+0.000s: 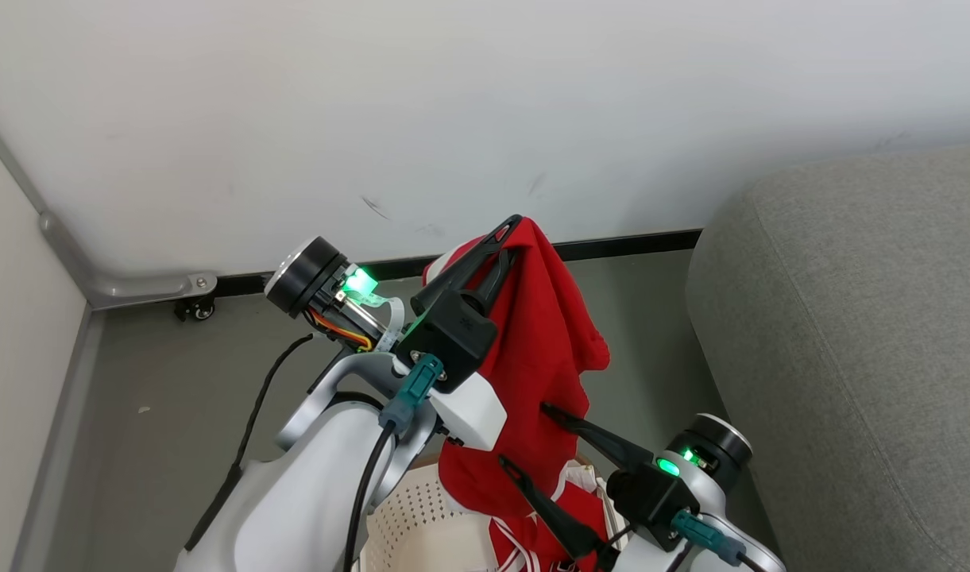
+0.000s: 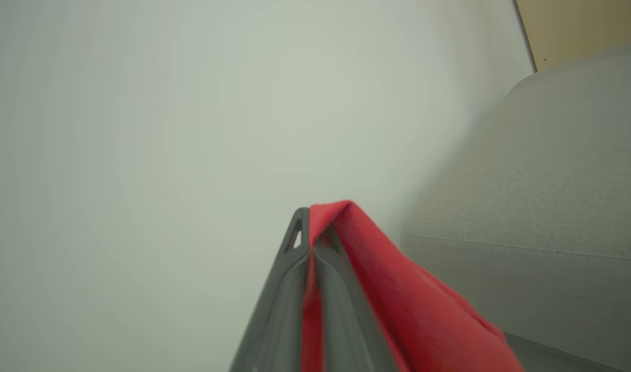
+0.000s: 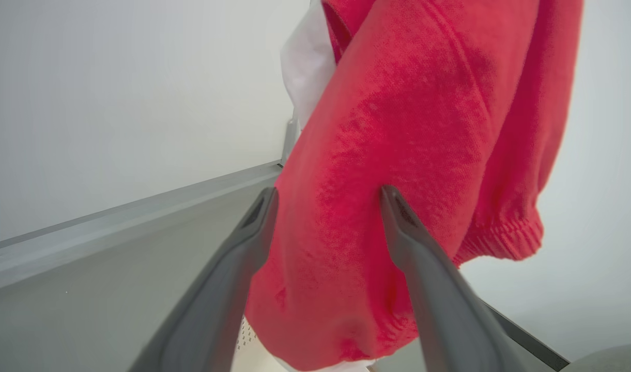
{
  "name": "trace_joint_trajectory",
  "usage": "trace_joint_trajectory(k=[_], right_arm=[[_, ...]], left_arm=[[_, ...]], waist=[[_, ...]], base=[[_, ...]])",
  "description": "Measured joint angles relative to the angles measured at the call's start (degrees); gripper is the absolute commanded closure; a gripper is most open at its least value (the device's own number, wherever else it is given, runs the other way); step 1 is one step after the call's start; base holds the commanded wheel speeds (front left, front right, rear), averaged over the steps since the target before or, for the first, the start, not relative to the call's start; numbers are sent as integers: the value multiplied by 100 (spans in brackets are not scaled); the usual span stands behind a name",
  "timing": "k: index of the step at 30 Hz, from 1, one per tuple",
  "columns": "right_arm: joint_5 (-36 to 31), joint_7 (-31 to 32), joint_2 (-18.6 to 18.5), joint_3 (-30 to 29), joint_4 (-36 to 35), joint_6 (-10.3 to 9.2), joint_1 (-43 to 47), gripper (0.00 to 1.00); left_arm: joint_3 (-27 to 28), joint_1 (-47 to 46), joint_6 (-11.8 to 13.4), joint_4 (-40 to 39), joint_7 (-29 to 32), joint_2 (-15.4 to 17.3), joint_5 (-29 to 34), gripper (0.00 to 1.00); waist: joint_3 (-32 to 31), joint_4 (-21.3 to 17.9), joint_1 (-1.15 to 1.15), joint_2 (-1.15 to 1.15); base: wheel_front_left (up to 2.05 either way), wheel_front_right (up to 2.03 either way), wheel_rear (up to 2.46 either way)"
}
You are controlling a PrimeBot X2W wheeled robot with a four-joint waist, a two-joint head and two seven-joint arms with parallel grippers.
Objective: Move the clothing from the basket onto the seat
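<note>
Closest in, the cream-white perforated plastic laundry basket (image 1: 421, 516) sits on the grey floor (image 1: 175, 413). A second red garment (image 1: 548, 540) with white trim is bunched inside it toward its right side.

Just above that is the right gripper (image 1: 524, 435) (image 3: 328, 192). Its two long dark fingers are spread wide, and the lower part of the hanging fabric sits between them, not squeezed.

The bright red knit garment (image 1: 540, 342) (image 2: 398, 289) (image 3: 398, 129) dangles over the basket from the left gripper (image 1: 510, 238) (image 2: 307, 212), whose fingers are pressed together on its top fold. Can't tell if the bottom hem touches the basket.

There's a tiny pale mark (image 1: 469, 322) on the left gripper's black housing, way too small to read.

The big light grey fabric sofa (image 1: 850, 318) (image 2: 542, 196) is off to the right, apart from the garment. Behind it all is the white wall (image 1: 453, 119) with a black baseboard (image 1: 635, 242).
</note>
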Motion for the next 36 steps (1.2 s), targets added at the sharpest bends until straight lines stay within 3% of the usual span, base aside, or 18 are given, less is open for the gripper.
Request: trace_joint_trajectory(k=[18,27,28,29,31,32,36], right_arm=[[-1024,-105,354,-1312,412,0,-94,0],[-719,-108,531,-989,848,0,-144,0],[-719,-109,536,-957,886,0,-193,9],[-721,-109,536,-944,905,0,-249,42],[-750,-111,537,-943,943,0,-371,64],[-780,-120,536,-945,969,0,-428,99],[-784,-127,537,-946,1047,0,-548,100]], left_arm=[[-252,-160,35,-236,218,-244,0,100],[-425,-195,-105,-352,102,-266,-18,100],[-428,-195,-105,-353,101,-266,-33,100],[-431,-195,-105,-353,98,-265,-48,100],[-433,-194,-107,-353,67,-268,-54,100],[-433,-194,-107,-353,58,-268,-66,100],[-409,-192,-105,-331,52,-267,-115,100]], waist=[[36,-28,0,0],[64,66,0,0],[68,78,0,0],[71,89,0,0],[79,109,0,0],[82,117,0,0],[94,133,0,0]], base=[[0,0,0],[0,0,0],[0,0,0],[0,0,0],[0,0,0],[0,0,0],[0,0,0]])
